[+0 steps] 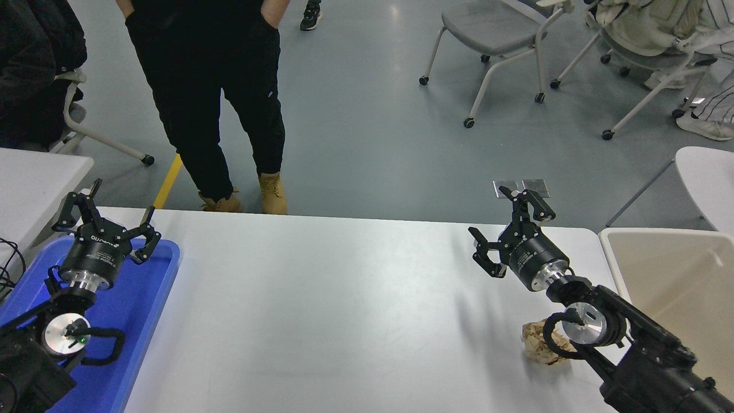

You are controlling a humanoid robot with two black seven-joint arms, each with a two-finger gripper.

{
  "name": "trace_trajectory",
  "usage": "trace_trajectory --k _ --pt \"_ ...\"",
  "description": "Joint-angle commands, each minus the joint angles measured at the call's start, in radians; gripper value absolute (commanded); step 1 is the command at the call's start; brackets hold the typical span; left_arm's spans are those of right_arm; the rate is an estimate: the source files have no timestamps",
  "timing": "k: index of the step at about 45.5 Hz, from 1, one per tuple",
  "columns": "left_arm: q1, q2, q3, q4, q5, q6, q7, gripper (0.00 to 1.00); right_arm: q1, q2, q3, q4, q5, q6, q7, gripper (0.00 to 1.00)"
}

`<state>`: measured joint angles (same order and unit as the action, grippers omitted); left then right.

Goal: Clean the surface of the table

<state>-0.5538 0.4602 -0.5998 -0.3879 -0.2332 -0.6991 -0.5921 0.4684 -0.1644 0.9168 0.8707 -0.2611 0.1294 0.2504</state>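
Observation:
The table surface [344, 310] is a wide matte white top. A crumpled tan paper wad [533, 343] lies on it at the lower right, partly hidden behind my right wrist. My right gripper [498, 221] hangs open above the table's far right part, well beyond the wad, with nothing between its fingers. My left gripper [109, 207] stays open over the blue tray [146, 298] at the lower left.
A beige bin [676, 287] stands just past the table's right edge. A person in black trousers [218, 97] stands at the far side. Wheeled chairs [504, 34] are on the floor behind. Smaller white tabletops [34, 183] flank both sides.

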Motion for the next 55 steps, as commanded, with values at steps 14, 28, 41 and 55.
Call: trace_trajectory --k 14,28,41,55 --pt "0.000 0.000 0.000 0.001 0.000 0.000 0.000 1.00 0.047 0.089 0.085 -0.091 0.045 -0.042 0.006 1.00" --pt "0.000 0.000 0.000 0.000 0.000 0.000 0.000 1.00 0.062 0.092 0.073 -0.091 0.049 -0.050 0.004 1.00" --pt "0.000 0.000 0.000 0.000 0.000 0.000 0.000 1.00 0.104 0.068 -0.034 -0.078 0.045 -0.099 -0.008 1.00" --pt "-0.002 0.000 0.000 0.000 0.000 0.000 0.000 1.00 0.246 -0.135 -0.473 -0.015 0.028 -0.178 -0.005 1.00"
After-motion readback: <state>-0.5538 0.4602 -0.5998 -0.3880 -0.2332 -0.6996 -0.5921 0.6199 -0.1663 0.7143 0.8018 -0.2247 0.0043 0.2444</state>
